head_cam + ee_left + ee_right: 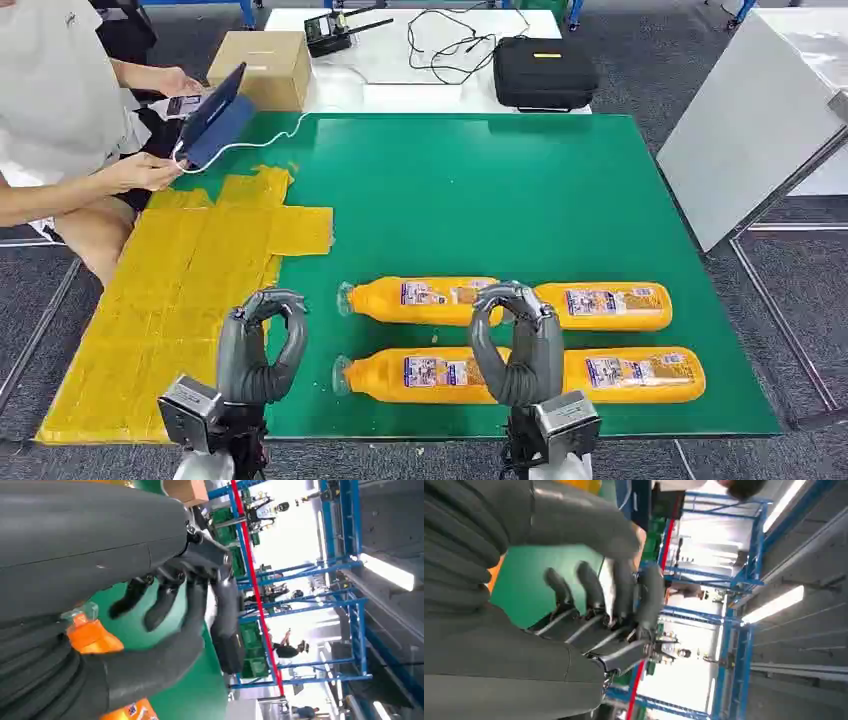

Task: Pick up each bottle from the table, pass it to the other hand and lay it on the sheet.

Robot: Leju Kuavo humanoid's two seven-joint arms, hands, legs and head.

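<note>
Several orange bottles lie on their sides in two rows on the green table. The far left bottle and the near left bottle point their clear caps left. The far right bottle and the near right bottle lie past my right hand. A yellow sheet covers the table's left side. My left hand hovers at the sheet's right edge, fingers arched, holding nothing; a bottle neck lies just beyond it. My right hand hangs over the bottle rows, fingers arched and apart, empty.
A person sits at the far left corner with a blue tablet and a white cable. Behind the table stand a cardboard box and a black case. A white board leans at the right.
</note>
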